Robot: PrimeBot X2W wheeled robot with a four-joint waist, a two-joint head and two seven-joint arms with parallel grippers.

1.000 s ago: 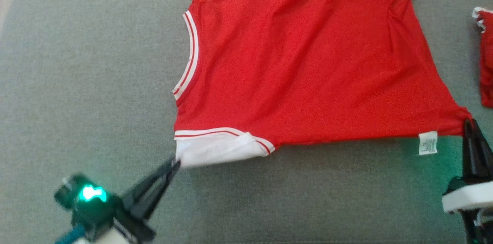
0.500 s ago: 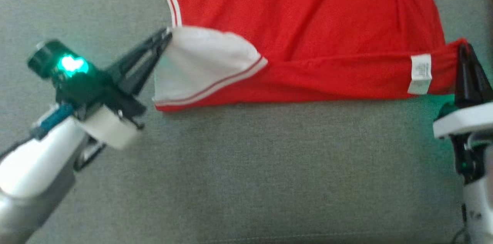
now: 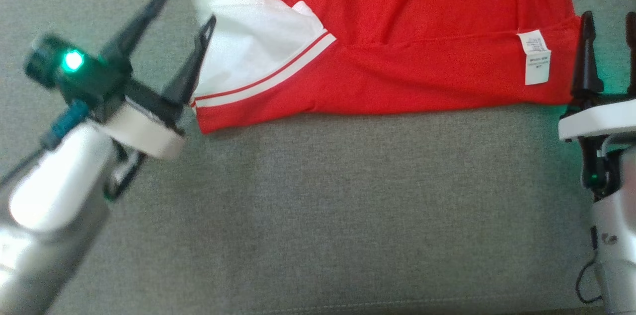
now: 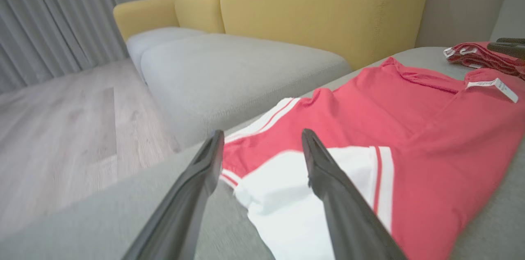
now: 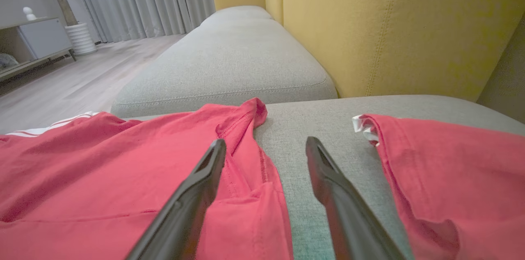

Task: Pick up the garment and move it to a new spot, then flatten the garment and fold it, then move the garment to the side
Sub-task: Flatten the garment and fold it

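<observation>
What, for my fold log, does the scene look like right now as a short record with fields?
surface: grey cushion
garment: red top, near edge folded up over its body, white flap and care label showing
left tool: open, at the flap's left edge, holding nothing
right tool: open, at the fold's right end, holding nothing
other item: second red garment further right
fold stage: one fold laid, not yet moved aside
</observation>
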